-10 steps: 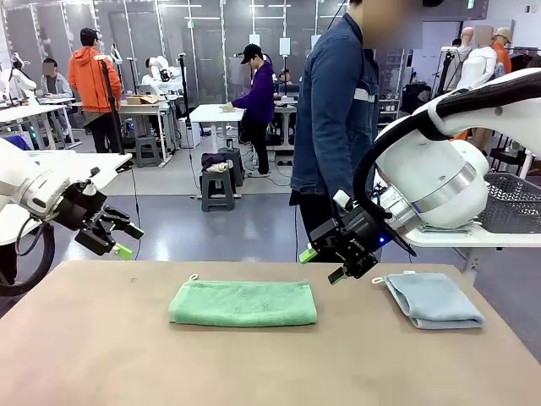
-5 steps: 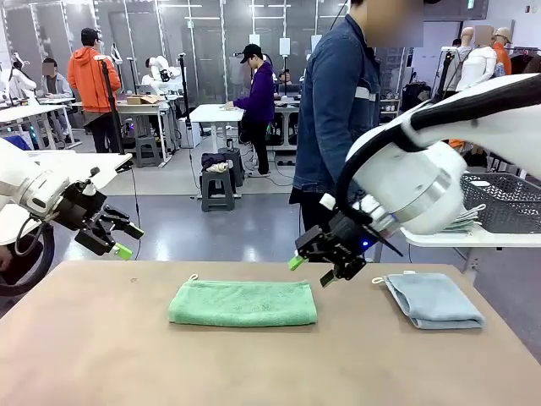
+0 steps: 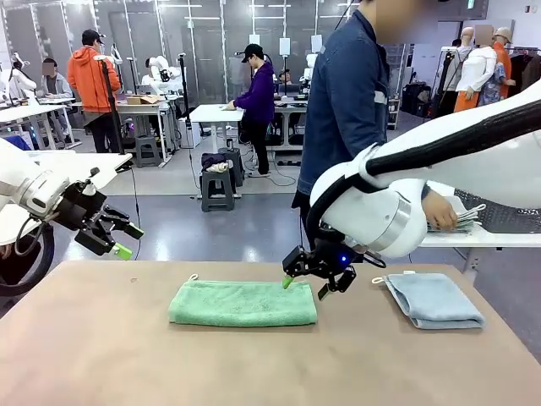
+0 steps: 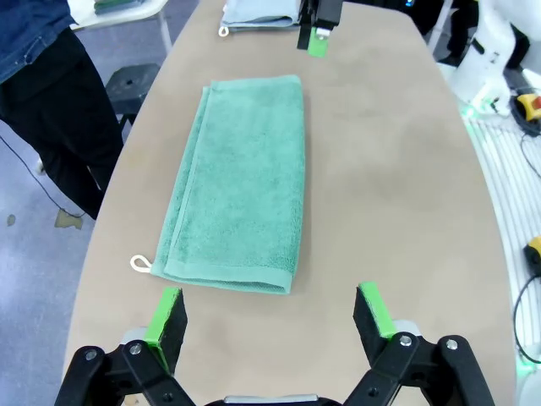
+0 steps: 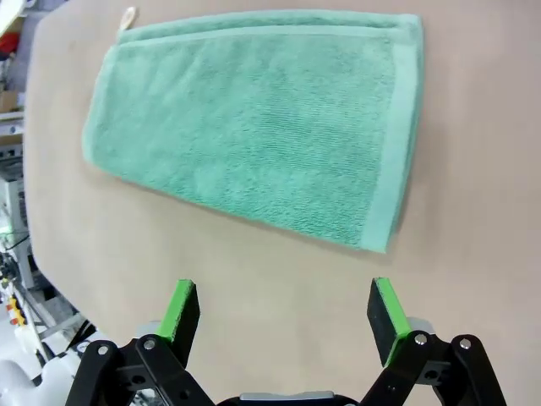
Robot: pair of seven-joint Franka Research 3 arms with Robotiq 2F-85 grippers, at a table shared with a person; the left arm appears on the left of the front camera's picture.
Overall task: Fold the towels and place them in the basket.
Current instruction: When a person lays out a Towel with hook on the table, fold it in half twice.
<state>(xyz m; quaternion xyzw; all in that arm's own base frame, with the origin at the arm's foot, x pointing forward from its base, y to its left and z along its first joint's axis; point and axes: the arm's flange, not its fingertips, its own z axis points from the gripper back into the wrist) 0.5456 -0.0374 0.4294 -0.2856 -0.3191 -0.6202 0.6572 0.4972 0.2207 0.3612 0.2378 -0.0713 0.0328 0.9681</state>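
A green towel [image 3: 243, 303] lies folded lengthwise in the middle of the table; it also appears as the green towel [image 4: 242, 188] in the left wrist view and the green towel [image 5: 262, 121] in the right wrist view. A pale blue-grey towel [image 3: 434, 299] lies folded at the table's right. My right gripper [image 3: 304, 288] hangs open just above the green towel's right end, nothing between its fingers. My right gripper [image 5: 283, 313] looks down on that end. My left gripper [image 3: 128, 241] stands open off the table's far left corner, empty. My left gripper [image 4: 269, 313] faces the towel's near end.
A person in a denim jacket [image 3: 347, 101] stands at the far side, one hand [image 3: 439, 210] on stacked cloth on a side table [image 3: 473, 238] at the right. A dark grey mesh basket [image 3: 511, 201] sits on that side table. Bare tabletop [image 3: 254, 364] lies in front.
My right arm has swung left and down, bringing its open gripper from beside the blue-grey towel to the green towel's right end. The person's hand has come to the side table. My left arm is still.
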